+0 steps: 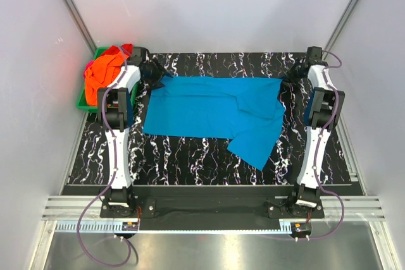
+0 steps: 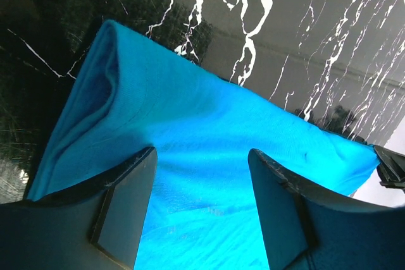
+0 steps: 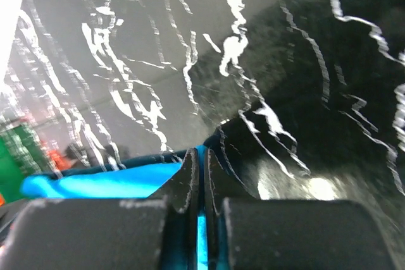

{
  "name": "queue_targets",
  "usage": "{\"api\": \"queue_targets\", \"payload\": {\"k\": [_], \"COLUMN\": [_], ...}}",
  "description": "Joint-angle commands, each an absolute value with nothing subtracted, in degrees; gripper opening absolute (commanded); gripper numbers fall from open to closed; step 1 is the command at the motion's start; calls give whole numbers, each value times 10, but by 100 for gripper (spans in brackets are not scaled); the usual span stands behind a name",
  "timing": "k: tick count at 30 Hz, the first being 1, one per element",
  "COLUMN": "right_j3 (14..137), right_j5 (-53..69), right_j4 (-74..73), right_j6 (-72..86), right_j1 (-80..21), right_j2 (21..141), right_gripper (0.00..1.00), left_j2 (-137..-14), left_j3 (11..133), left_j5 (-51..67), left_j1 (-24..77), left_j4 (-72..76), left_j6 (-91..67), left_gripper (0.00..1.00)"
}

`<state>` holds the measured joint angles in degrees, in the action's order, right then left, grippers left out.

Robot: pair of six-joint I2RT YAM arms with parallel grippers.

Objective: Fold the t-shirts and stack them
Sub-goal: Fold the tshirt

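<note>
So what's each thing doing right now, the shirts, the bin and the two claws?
turquoise t-shirt, spread out on the table
orange and red t-shirts, crumpled in the bin
green bin, holding those shirts
left gripper, open over the turquoise t-shirt
right gripper, shut on the turquoise t-shirt's corner

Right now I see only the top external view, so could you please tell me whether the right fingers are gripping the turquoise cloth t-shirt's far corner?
Observer: Yes, the right wrist view shows the right fingers shut, with the edge of the turquoise cloth t-shirt pinched between them.
Operator: Thank you; and what about the left fingers?
Observer: The left wrist view shows the left fingers wide open above the t-shirt, with cloth under the gap but nothing pinched.
</note>
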<state>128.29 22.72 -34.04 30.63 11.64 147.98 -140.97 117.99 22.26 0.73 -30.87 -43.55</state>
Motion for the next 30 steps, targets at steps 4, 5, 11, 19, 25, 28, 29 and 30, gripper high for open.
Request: {"api": "queue_targets", "payload": {"k": [4, 5, 11, 19, 25, 28, 29, 30], "right_j3": [1333, 1339, 1317, 1064, 862, 778, 735, 715], "right_j5": [278, 259, 149, 136, 119, 101, 89, 79], "right_j4": [-292, -300, -423, -459, -495, -524, -534, -538], "right_j6": [324, 320, 349, 350, 373, 426, 443, 459], "right_j1": [116, 117, 116, 63, 39, 33, 27, 23], "right_j2": [1483, 1475, 1373, 1179, 1056, 986, 964, 942], "right_gripper": [24, 27, 33, 31, 33, 35, 36, 36], "left_j2": [-1416, -1412, -1332, -1231, -1115, -1046, -1028, -1010], "left_j3": [1189, 1209, 1209, 1104, 958, 860, 812, 790], "left_j5": [218, 234, 258, 177, 111, 114, 103, 95], "left_j1": [0, 0, 0, 1, 1, 1, -10, -12], "left_j4": [-307, -320, -353, -473, -490, -452, -442, -432], "left_j6": [-441, -434, -404, -298, -244, -282, -309, -322], "left_gripper": [69, 69, 73, 73, 70, 69, 69, 69]}}
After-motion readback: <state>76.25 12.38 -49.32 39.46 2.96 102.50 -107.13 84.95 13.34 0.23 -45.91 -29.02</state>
